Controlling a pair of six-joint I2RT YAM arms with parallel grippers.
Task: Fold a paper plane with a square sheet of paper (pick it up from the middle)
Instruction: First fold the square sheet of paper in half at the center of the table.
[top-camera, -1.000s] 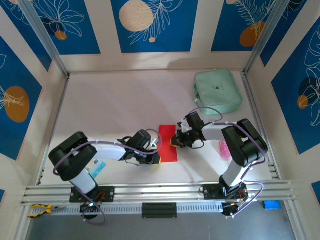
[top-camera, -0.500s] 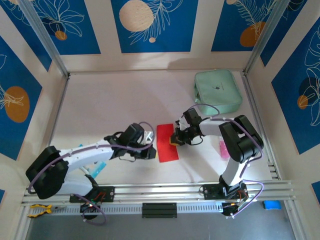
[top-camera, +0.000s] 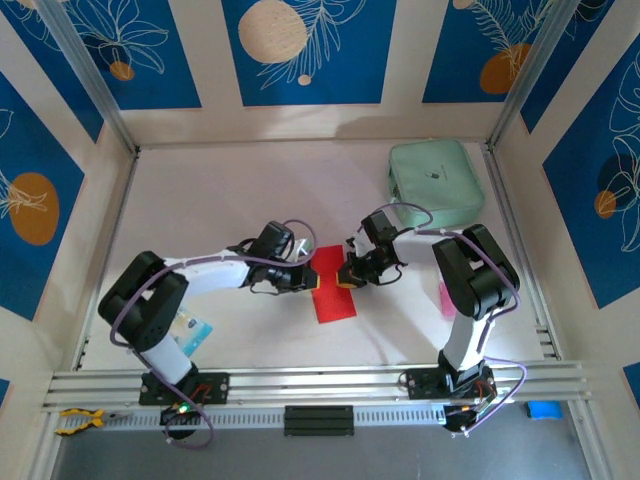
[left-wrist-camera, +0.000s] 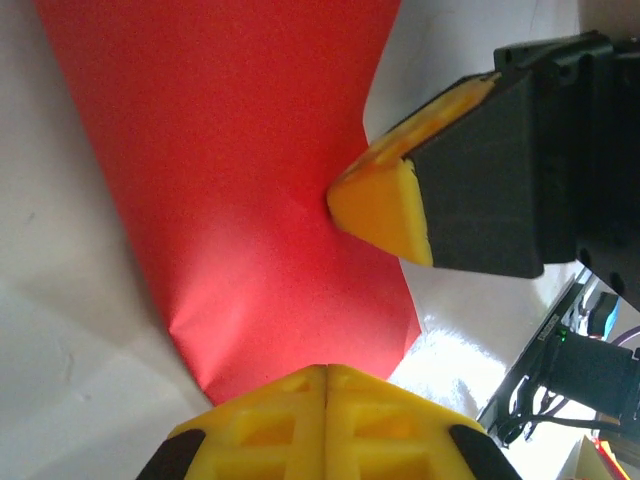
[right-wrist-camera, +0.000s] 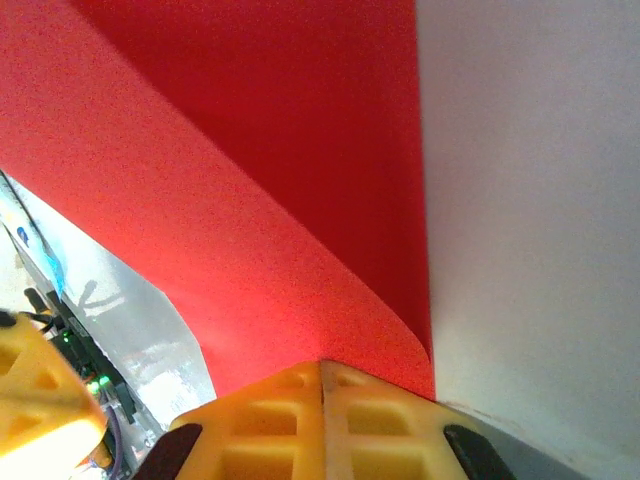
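My left hand (top-camera: 305, 279), closed, touches the left edge of the paper (top-camera: 333, 291). The paper, a narrow red strip, lies mid-tabletop (top-camera: 220, 200) between my hands. My right hand (top-camera: 347, 279), also closed, presses its right edge, which curls up there. Beyond the paper there is bare room. Far right of it sits a pouch (top-camera: 435, 182), contents hidden.

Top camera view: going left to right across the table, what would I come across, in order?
blue-and-white packet → left gripper → red paper → right gripper → mint-green pouch
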